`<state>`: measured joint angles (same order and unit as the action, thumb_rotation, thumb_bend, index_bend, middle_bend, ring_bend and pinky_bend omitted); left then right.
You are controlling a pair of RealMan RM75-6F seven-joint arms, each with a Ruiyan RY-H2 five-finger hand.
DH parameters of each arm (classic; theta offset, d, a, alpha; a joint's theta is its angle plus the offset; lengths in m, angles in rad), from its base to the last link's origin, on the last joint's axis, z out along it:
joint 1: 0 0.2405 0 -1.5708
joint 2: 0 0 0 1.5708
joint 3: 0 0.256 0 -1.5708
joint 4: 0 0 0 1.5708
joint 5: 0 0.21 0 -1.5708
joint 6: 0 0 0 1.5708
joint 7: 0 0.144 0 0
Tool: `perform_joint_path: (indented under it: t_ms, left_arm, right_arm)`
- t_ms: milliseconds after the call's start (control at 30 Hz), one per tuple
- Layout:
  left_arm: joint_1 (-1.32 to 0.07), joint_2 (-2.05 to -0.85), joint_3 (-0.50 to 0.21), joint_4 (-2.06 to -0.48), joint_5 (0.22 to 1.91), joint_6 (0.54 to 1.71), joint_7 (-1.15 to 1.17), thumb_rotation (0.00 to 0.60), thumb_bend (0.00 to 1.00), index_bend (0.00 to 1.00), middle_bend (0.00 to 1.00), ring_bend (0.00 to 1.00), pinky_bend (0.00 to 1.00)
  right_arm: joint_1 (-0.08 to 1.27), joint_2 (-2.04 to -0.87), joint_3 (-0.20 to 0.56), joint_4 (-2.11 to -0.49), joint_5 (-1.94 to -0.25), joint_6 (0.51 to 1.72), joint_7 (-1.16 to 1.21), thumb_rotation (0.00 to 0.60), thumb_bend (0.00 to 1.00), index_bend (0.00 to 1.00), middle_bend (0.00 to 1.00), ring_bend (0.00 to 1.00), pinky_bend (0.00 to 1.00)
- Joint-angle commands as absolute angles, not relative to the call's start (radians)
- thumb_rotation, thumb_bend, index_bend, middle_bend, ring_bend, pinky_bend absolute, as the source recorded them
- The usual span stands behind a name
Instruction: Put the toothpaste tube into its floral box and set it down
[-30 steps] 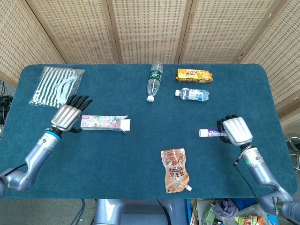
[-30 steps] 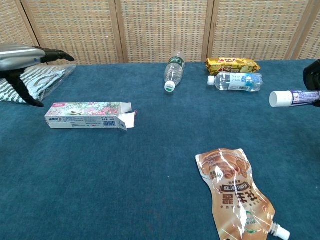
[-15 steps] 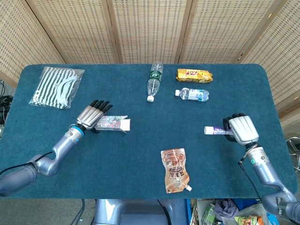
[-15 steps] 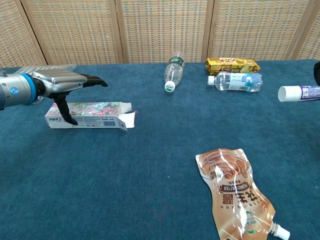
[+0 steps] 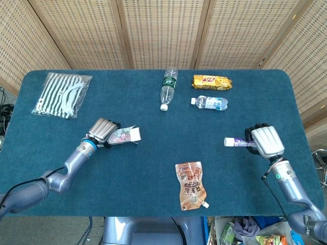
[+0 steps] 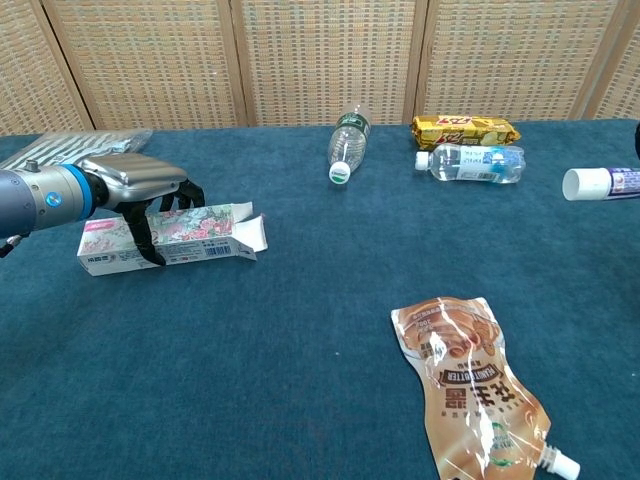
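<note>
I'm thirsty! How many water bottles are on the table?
2. A green-labelled bottle lies at the far middle; a smaller blue-labelled bottle lies right of it, just in front of the yellow snack packet.

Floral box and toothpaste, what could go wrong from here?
The left hand grips the box over its top, so it may crush the box or leave the open flaps crooked. The right hand holds the tube far across the table, so lining the cap up with the opening may miss.
</note>
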<state>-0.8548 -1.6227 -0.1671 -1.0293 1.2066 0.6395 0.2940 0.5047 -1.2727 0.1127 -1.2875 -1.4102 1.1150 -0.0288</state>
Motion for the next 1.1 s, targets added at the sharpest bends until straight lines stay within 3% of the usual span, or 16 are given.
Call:
perform_joint_path:
  t_ms: [33, 267, 567, 867, 1100]
  left_arm:
    - [-0.854, -1.619, -0.168, -1.045, 1.202, 0.661, 0.304, 0.600, 0.06, 0.43, 0.48, 0.46, 0.59]
    - [-0.854, -1.568, -0.171, -1.121, 1.294, 0.747, 0.226, 0.600, 0.06, 0.44, 0.48, 0.46, 0.59]
    - [-0.924, -1.484, -0.143, -1.171, 1.561, 0.860, -0.079, 0.600, 0.06, 0.46, 0.48, 0.46, 0.59]
    - [-1.098, -1.520, -0.104, -0.986, 1.773, 0.935, -0.281, 0.600, 0.06, 0.46, 0.46, 0.45, 0.59]
    - [-1.207, -1.589, -0.088, -0.833, 1.806, 0.912, -0.359, 0.600, 0.06, 0.46, 0.46, 0.45, 0.59]
  right_arm:
    - [0.502, -1.269, 0.112, -1.292, -1.413, 1.120, -0.028, 0.600, 0.48, 0.59, 0.60, 0.43, 0.39]
    - [0.494, -1.248, 0.114, -1.319, -1.423, 1.143, -0.039, 0.600, 0.48, 0.59, 0.60, 0.43, 0.39]
    - [0.478, -1.208, 0.131, -1.375, -1.405, 1.173, -0.085, 0.600, 0.48, 0.59, 0.60, 0.43, 0.39]
    - [0.467, -1.191, 0.161, -1.448, -1.358, 1.198, -0.160, 0.600, 0.48, 0.59, 0.60, 0.43, 0.39]
    - [0.463, -1.164, 0.190, -1.526, -1.325, 1.222, -0.215, 0.600, 0.48, 0.59, 0.60, 0.43, 0.39]
